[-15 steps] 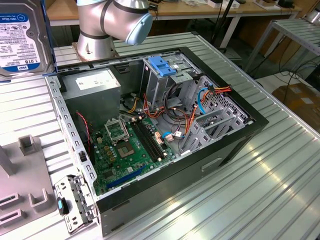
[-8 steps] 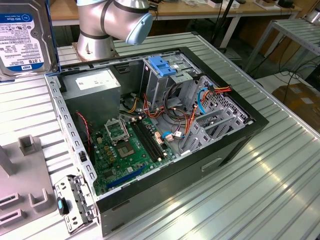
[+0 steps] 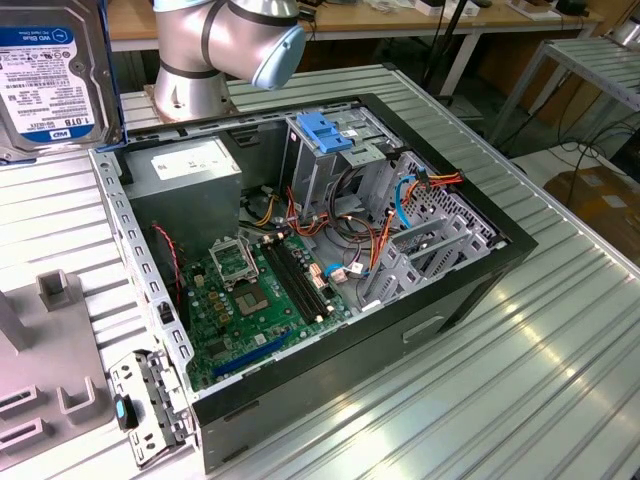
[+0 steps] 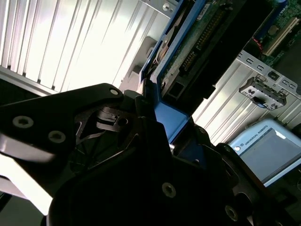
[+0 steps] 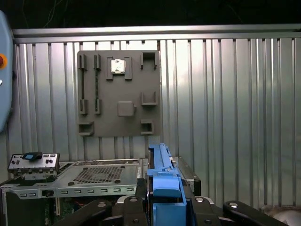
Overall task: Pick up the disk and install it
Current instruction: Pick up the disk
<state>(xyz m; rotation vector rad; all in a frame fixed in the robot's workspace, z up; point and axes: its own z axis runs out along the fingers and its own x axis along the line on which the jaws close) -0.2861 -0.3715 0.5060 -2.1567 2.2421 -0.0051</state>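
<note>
Where the disk (image 3: pixel 50 75) is: up in the air at the exterior view's far left, right by a corner of the open case (image 3: pixel 470 290) in that view, label side to that camera; both wrist views catch it edge-on
claw (image 5: pixel 164 207): narrow, clamped on the disk at its blue rail (image 5: pixel 162 174), dark fingers (image 5: pixel 141 197) either side of that rail
grip risk: you seem to hold one end only and the rest juts out free; my guess is a quick swing or a knock twists it in the pads or drops it
left wall (image 3: pixel 130 240): perforated case wall stands between the disk and the inside; go in low and you clip it
cage (image 3: pixel 320 175): grey, far side of the case, blue latch (image 3: pixel 328 133) on top; come in tilted and the rails likely jam instead of sliding
cables (image 3: pixel 370 225): red, orange and blue bundle just right of the cage; could snag the disk or get pinched under it
power supply (image 3: pixel 190 165): grey box with white sticker, left of the cage; the gap looks tight, so a disk corner or your claw may strike it
motherboard (image 3: pixel 255 290): bare on the case floor, near side; a dropped disk lands here and both could be damaged
arm (image 3: pixel 230 45): big joint hangs over the far edge of the case; watch it against the rim as you reach in
</note>
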